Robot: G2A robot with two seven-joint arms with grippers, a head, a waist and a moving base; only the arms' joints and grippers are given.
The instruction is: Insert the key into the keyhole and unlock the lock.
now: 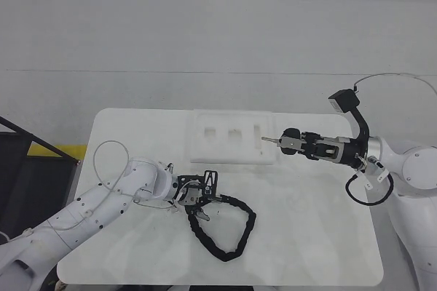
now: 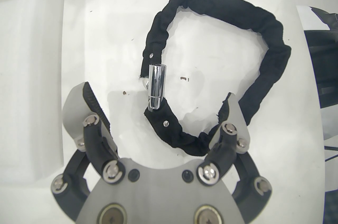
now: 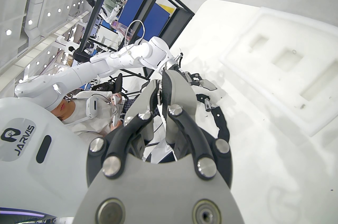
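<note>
Right pincer (image 1: 282, 140) tight around key (image 1: 268, 138)

White surface (image 1: 313, 233), rounded corners. Two items lie directly on it. One white foam tray (image 1: 229, 156) sits flat against the far edge at about mid-width, with rectangular recesses in its top. One black fabric-sleeved chain lock (image 1: 247, 231) lies in the near half as a loop, with its chrome cylinder (image 2: 156, 85) between the two ends. A few small brown specks (image 2: 182, 78) mark the surface inside the loop.
</note>
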